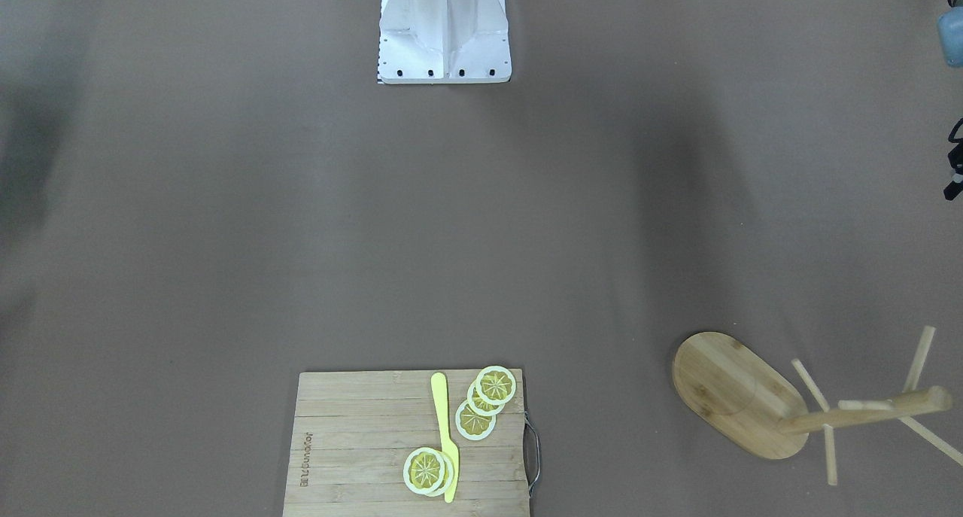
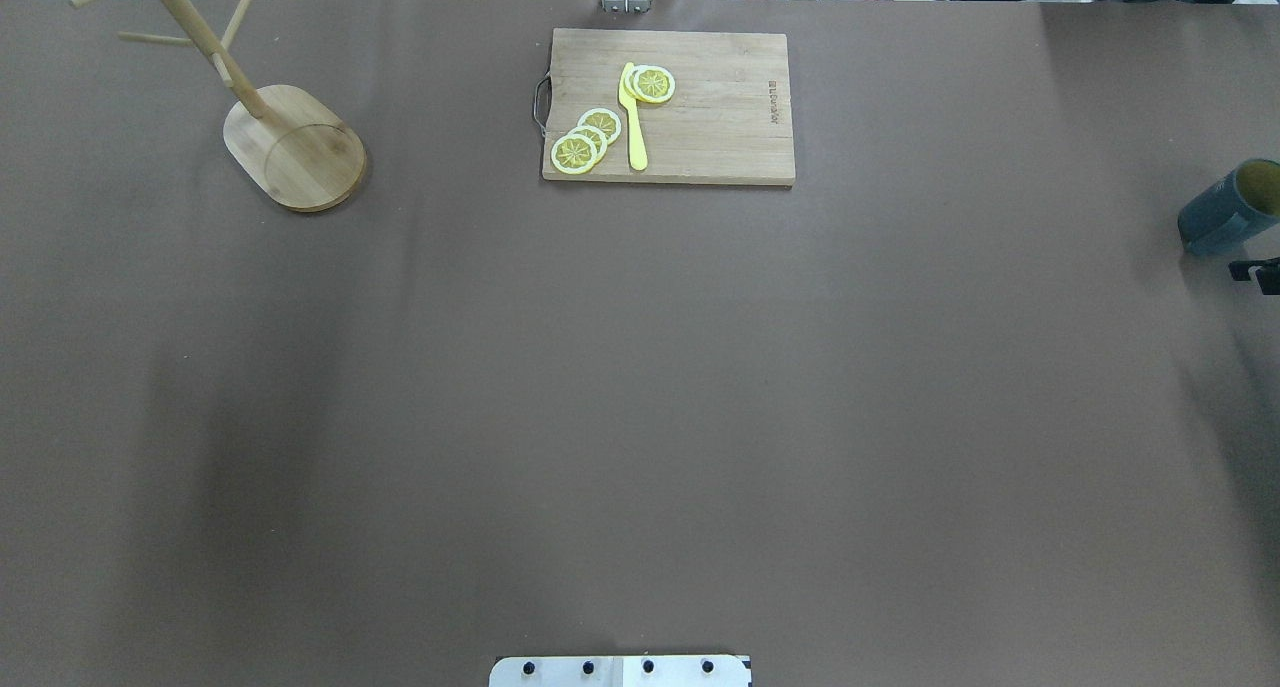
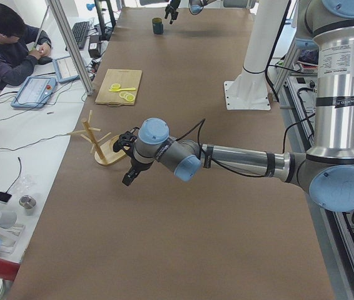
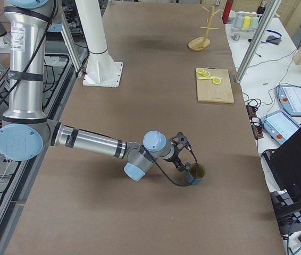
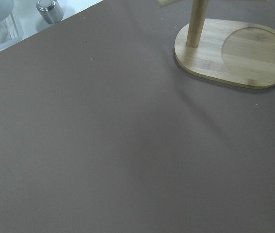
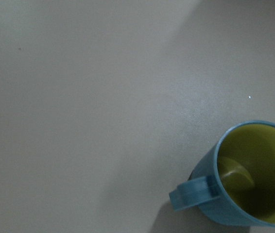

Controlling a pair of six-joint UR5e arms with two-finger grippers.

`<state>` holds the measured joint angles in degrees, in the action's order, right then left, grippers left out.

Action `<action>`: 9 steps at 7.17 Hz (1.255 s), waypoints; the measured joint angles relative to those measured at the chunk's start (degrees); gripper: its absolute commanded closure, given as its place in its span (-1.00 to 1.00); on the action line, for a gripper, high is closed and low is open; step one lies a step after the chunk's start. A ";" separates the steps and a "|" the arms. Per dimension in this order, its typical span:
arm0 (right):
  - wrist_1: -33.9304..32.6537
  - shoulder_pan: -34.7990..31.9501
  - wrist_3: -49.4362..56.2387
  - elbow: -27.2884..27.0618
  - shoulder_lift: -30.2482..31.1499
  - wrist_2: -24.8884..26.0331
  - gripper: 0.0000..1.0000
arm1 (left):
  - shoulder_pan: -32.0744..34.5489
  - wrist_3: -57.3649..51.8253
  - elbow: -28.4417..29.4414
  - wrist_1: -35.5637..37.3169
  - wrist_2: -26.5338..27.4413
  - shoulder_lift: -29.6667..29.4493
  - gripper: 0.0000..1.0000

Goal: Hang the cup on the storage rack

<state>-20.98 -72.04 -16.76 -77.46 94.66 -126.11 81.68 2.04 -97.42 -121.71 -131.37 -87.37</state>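
The cup (image 2: 1228, 207), a slate-blue mug with a yellowish inside, stands upright at the table's far right edge. It fills the lower right of the right wrist view (image 6: 247, 179), handle towards the camera. The storage rack (image 2: 295, 147), a bamboo mug tree, stands at the far left, and its base shows in the left wrist view (image 5: 234, 48). My right gripper (image 4: 184, 159) hovers just beside the cup; only a sliver of it shows in the overhead view (image 2: 1258, 272). My left gripper (image 3: 129, 175) hangs near the rack's base. Both grippers are open.
A wooden cutting board (image 2: 700, 127) with lemon slices and a yellow knife (image 2: 633, 117) lies at the far middle of the table. The robot's white base (image 1: 444, 43) is at the near middle. An operator (image 3: 8, 44) sits beyond the far edge.
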 measured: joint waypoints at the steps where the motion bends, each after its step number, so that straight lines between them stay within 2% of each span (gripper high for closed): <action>1: 2.76 2.40 -3.07 1.35 -0.85 2.81 -0.89 | 0.00 0.04 0.28 -0.62 0.03 0.05 -0.99; 2: 4.73 4.26 -5.35 1.97 -1.18 5.06 -0.89 | -0.01 0.05 0.67 -1.24 0.05 0.07 -0.99; 5: 11.35 5.45 -6.92 6.60 -1.41 6.58 -0.88 | -0.03 0.06 0.98 -1.75 0.06 0.10 -0.99; 9: 13.53 5.49 -7.00 8.44 -2.22 6.71 -0.88 | -0.03 0.14 0.92 -1.77 0.06 0.10 -0.99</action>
<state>-7.45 -66.55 -23.76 -69.03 92.45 -119.39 81.65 2.18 -96.50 -123.49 -131.31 -87.27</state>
